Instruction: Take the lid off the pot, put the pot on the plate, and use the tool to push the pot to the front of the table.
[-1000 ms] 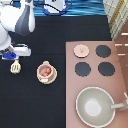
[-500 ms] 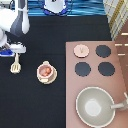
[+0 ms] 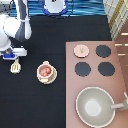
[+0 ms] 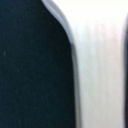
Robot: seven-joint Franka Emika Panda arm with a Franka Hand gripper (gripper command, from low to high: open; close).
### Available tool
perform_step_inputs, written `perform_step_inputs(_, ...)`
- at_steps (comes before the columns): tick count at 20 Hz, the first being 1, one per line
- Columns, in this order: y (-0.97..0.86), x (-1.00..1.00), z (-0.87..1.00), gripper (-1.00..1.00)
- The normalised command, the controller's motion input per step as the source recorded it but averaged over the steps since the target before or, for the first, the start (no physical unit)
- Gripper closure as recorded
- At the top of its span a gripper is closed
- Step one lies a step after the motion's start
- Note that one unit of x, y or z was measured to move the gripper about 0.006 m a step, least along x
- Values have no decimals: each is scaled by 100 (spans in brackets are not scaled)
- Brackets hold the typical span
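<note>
Two steps read as complete — the lid [image 3: 80, 50] lies off the pot, resting on the far-left burner position of the stove counter [image 3: 95, 75], and the pot [image 3: 45, 72] sits on the plate [image 3: 46, 78] on the black tabletop [image 3: 60, 30], left of the counter. Over the last second the arm has moved well down and sideways at the exterior view's left edge; the gripper [image 3: 16, 56] has settled directly over the tool [image 3: 16, 66], whose blade shows just below it, handle end hidden under the hand. Pot, plate and lid have not moved in that interval. Whether the fingers are apart or clamped on the handle cannot be told. The wrist view is filled by a pale cream shaft [image 4: 97, 65] against black — consistent with the tool seen very close. Judgement: work now stands at taking up the tool; the pot remains left of centre, unpushed. The grey sink [image 3: 95, 106] sits untouched on the counter's near end.
</note>
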Motion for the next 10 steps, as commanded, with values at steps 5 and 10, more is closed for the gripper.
perform_step_inputs(5,-13,-96,-39,100)
perform_step_inputs(10,-19,-79,-7,100)
